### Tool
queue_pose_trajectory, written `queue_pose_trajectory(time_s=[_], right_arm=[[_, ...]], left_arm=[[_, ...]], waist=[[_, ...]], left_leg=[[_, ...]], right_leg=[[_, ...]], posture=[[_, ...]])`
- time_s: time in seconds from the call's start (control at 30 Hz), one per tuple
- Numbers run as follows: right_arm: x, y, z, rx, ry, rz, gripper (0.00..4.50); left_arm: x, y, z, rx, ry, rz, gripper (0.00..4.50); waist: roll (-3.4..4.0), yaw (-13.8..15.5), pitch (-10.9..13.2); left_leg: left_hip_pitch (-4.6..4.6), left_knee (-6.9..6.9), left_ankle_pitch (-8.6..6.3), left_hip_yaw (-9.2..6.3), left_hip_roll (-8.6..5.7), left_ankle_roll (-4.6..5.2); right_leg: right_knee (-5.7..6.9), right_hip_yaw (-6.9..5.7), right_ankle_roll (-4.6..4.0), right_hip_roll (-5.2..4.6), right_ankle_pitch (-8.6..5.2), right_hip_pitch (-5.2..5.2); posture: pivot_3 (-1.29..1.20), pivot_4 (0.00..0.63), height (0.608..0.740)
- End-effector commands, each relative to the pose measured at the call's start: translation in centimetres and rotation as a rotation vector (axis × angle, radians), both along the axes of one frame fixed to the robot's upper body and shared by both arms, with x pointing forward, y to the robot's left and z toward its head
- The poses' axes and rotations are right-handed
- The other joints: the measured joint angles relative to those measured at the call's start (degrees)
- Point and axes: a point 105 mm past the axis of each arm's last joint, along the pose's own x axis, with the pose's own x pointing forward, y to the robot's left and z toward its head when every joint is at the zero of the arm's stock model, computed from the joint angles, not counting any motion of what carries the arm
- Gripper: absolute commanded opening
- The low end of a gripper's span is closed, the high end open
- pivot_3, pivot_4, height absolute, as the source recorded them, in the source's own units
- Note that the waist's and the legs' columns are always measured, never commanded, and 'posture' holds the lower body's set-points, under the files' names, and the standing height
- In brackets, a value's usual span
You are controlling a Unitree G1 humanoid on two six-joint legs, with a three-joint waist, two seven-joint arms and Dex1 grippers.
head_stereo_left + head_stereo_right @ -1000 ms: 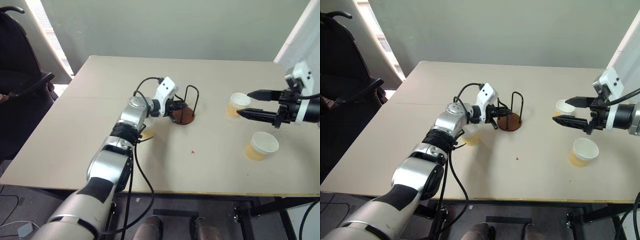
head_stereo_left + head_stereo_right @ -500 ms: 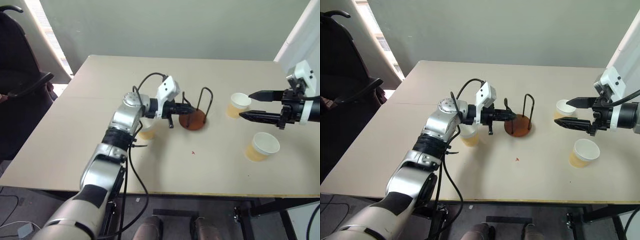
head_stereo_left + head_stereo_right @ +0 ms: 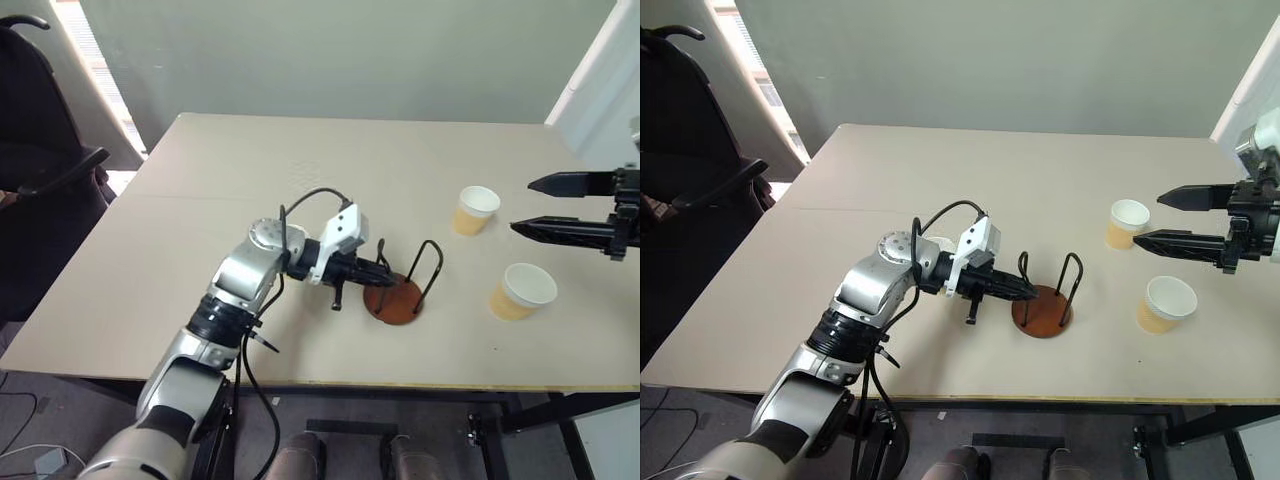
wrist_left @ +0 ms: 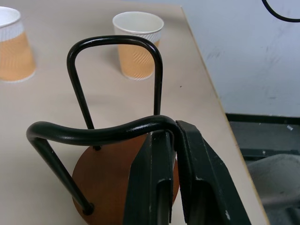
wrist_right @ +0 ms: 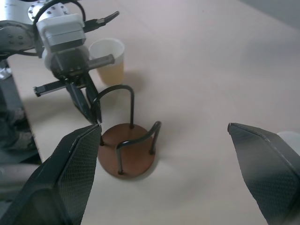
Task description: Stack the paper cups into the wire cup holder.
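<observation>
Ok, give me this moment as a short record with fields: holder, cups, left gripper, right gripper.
holder: wire cup holder upright on the table, no cup in it
cups: two paper cups standing right of the holder; a third behind the left arm
left gripper: left gripper shut on the holder's near wire loop
right gripper: right gripper open, holding nothing, above the table

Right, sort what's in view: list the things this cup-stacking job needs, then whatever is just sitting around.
Part of the job:
- wire cup holder, one loop gripped by the shut left hand
- two paper cups on the table's right side
- third paper cup behind the left arm
- open right hand, holding nothing

Just lying about:
- black chair left of the table
</observation>
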Motion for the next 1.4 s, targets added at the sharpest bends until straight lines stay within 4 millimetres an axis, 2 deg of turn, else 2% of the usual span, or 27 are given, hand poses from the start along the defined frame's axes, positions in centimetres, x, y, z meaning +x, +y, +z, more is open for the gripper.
queue_pose_trajectory(time_s=[0.03,0.2,0.33,0.47,0.57,0.63,0.67,0.9,1.07,1.2,1.3,1.4], right_arm=[[-0.8,0.2,1.1,-0.008,-0.047,0.017,4.50],[-0.6,0.4,0.7,-0.007,-0.042,0.018,4.50],[-0.4,0.5,0.4,-0.015,-0.032,0.023,4.50],[0.3,0.5,0.0,-0.027,-0.039,0.020,4.50],[1.5,0.3,-0.2,-0.052,-0.071,-0.010,4.50],[2.1,0.3,-0.2,-0.064,-0.086,-0.010,4.50],[2.5,0.3,-0.2,-0.071,-0.091,-0.018,4.50],[6.1,-0.1,-1.6,-0.254,-0.137,-0.047,4.50],[8.7,-0.1,-3.1,-0.380,-0.146,-0.044,4.50],[10.9,0.2,-4.3,-0.463,-0.140,-0.031,4.50],[12.3,0.3,-4.6,-0.503,-0.140,-0.027,4.50],[14.0,0.3,-5.1,-0.544,-0.133,-0.037,4.50]], left_arm=[[-0.3,-0.5,0.7,-0.021,-0.036,-0.017,0.01],[0.1,0.3,-1.2,0.059,-0.034,-0.001,0.01],[-0.1,1.1,-1.7,0.110,-0.066,-0.017,1.11],[0.3,2.3,-1.2,0.138,-0.108,-0.004,2.48],[0.7,3.5,-0.7,0.164,-0.161,0.016,3.66],[1.0,4.0,-0.4,0.161,-0.181,0.036,4.27],[1.0,4.4,-0.1,0.165,-0.199,0.039,4.42],[1.3,6.5,2.5,0.118,-0.242,0.113,4.42],[1.1,8.3,5.4,0.019,-0.187,0.168,4.42],[0.9,9.7,8.5,-0.071,-0.181,0.210,4.42],[0.8,10.1,9.5,-0.090,-0.187,0.220,4.42],[0.5,10.5,9.3,-0.059,-0.186,0.225,4.42]], waist=[[0.00,0.00,0.00],[0.01,0.00,0.00],[0.03,-0.09,-0.02],[0.03,-0.09,-0.02],[0.04,-0.15,-0.02],[0.03,-0.17,-0.02],[0.04,-0.17,-0.02],[0.04,-0.32,-0.03],[0.05,-0.46,-0.03],[0.05,-0.60,-0.03],[0.07,-0.57,-0.04],[0.08,-0.67,-0.03]], left_leg=[[0.00,0.00,0.01,0.00,0.00,0.01],[0.02,0.02,0.03,0.00,-0.01,0.04],[0.04,0.00,0.02,0.00,-0.01,0.06],[0.02,0.01,0.01,-0.01,-0.02,0.07],[0.02,0.00,0.00,0.00,-0.02,0.09],[0.02,0.00,-0.01,-0.01,-0.01,0.10],[0.02,0.00,-0.02,-0.02,-0.01,0.13],[0.02,-0.01,-0.24,-0.05,0.01,0.49],[0.01,-0.03,-0.38,-0.08,0.03,0.71],[0.00,-0.06,-0.36,-0.08,0.05,0.68],[-0.01,-0.07,-0.32,-0.11,0.05,0.60],[0.01,-0.10,-0.26,-0.11,0.05,0.50]], right_leg=[[0.00,0.00,0.00,0.00,0.00,0.00],[-0.01,0.03,0.03,0.00,0.01,0.03],[-0.02,0.03,0.04,0.01,0.01,0.05],[-0.05,0.03,0.05,0.01,-0.01,0.03],[-0.06,0.04,0.05,0.01,-0.01,0.03],[-0.05,0.04,0.05,0.01,-0.01,0.02],[-0.05,0.04,0.05,0.01,-0.01,0.02],[-0.01,0.00,-0.03,0.01,0.05,-0.03],[0.03,-0.05,-0.11,0.02,0.11,-0.09],[0.03,-0.05,-0.22,0.02,0.17,-0.14],[0.02,-0.07,-0.27,0.02,0.20,-0.14],[0.03,-0.05,-0.36,0.02,0.20,-0.16]], posture=[[0.00,0.150,0.740],[0.00,0.150,0.740],[0.00,0.150,0.740],[0.00,0.150,0.740],[0.00,0.150,0.740],[0.00,0.150,0.740],[0.00,0.150,0.740],[0.00,0.150,0.740],[0.00,0.150,0.740],[0.00,0.150,0.740],[0.00,0.150,0.740],[0.00,0.150,0.740]])
